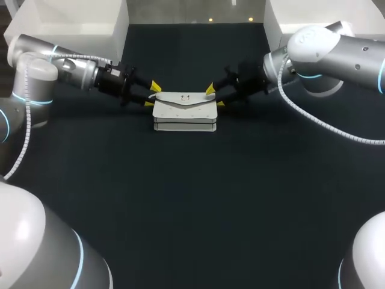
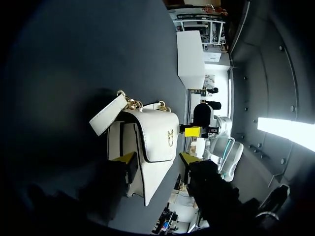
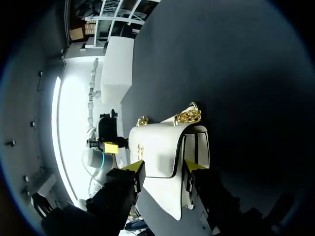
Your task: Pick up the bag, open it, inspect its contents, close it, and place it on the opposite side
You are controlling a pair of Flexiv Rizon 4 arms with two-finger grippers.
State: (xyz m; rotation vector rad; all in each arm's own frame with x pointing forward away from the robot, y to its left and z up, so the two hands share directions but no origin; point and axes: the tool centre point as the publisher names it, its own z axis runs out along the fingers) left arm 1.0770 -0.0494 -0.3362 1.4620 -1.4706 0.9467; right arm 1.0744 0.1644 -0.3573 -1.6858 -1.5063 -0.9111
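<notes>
Bag point(image 1: 184, 109) sits long axis left-to-right, left claw point(image 1: 151, 95) and right claw point(image 1: 215, 97) spread empty at its ends.

A robotics lab: left arm point(image 1: 42, 72) and right arm point(image 1: 337, 51) flank a dark table point(image 1: 192, 198).

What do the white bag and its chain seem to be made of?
The bag looks like smooth white leather or imitation leather: even surface, faint sheen, a flap that folds cleanly. Its chain seems to be gold-coloured metal: shiny, glinting links.
</notes>
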